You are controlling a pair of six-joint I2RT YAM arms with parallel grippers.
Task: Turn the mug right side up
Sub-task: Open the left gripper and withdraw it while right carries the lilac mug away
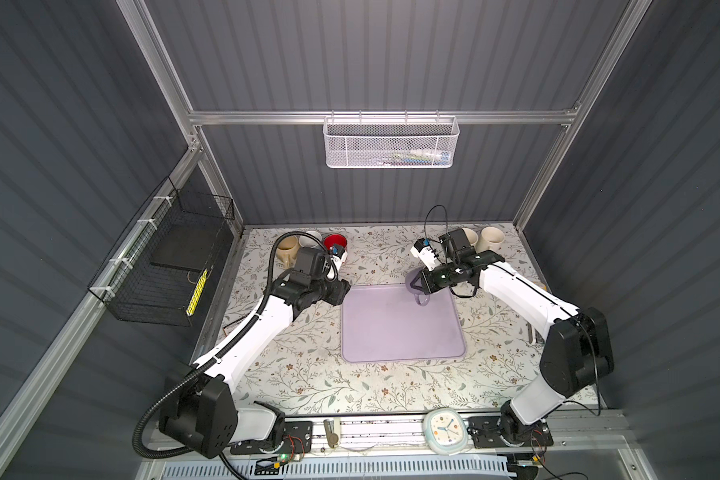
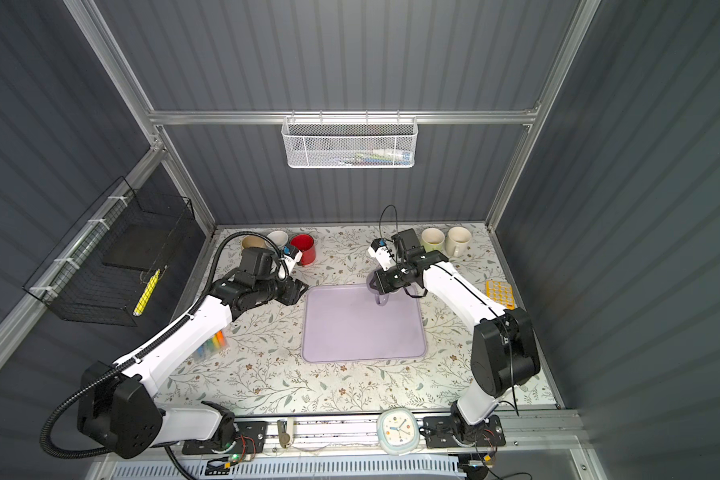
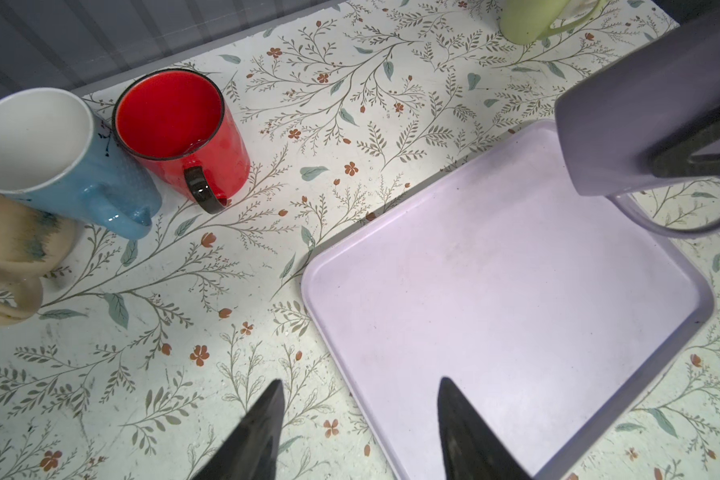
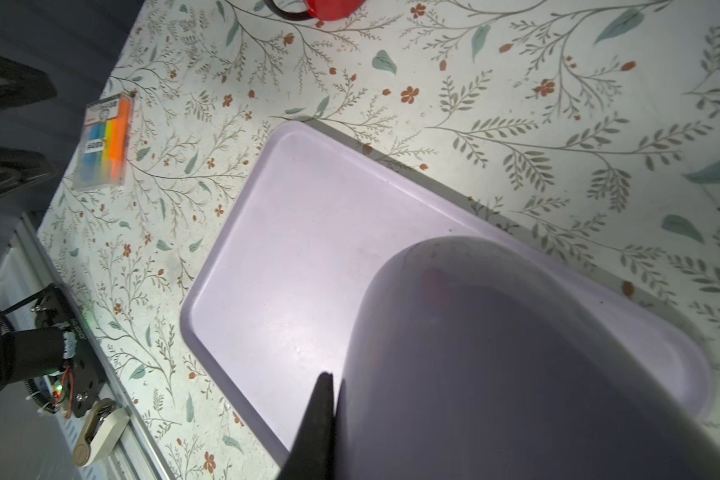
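The lilac mug (image 1: pixel 415 286) (image 2: pixel 376 286) hangs tilted on its side over the far right corner of the lilac tray (image 1: pixel 400 345) (image 2: pixel 362 340), its handle (image 1: pixel 423 300) pointing down. My right gripper (image 1: pixel 424 283) (image 2: pixel 384 282) is shut on the mug's wall. In the right wrist view the mug (image 4: pixel 516 353) fills the frame beside one dark finger (image 4: pixel 323 415); the other finger is hidden. In the left wrist view the mug (image 3: pixel 641 124) is held above the tray (image 3: pixel 495 311). My left gripper (image 1: pixel 345 291) (image 3: pixel 360 384) hovers open and empty at the tray's far left corner.
A beige mug (image 3: pixel 13 257), a blue one (image 3: pixel 71 166) and a red one (image 3: pixel 184 133) stand upright at the back left. Two pale mugs (image 2: pixel 445 240) stand at the back right. A sticky-note pack (image 4: pixel 105 141) lies left of the tray, and a clock (image 1: pixel 447 432) sits on the front rail.
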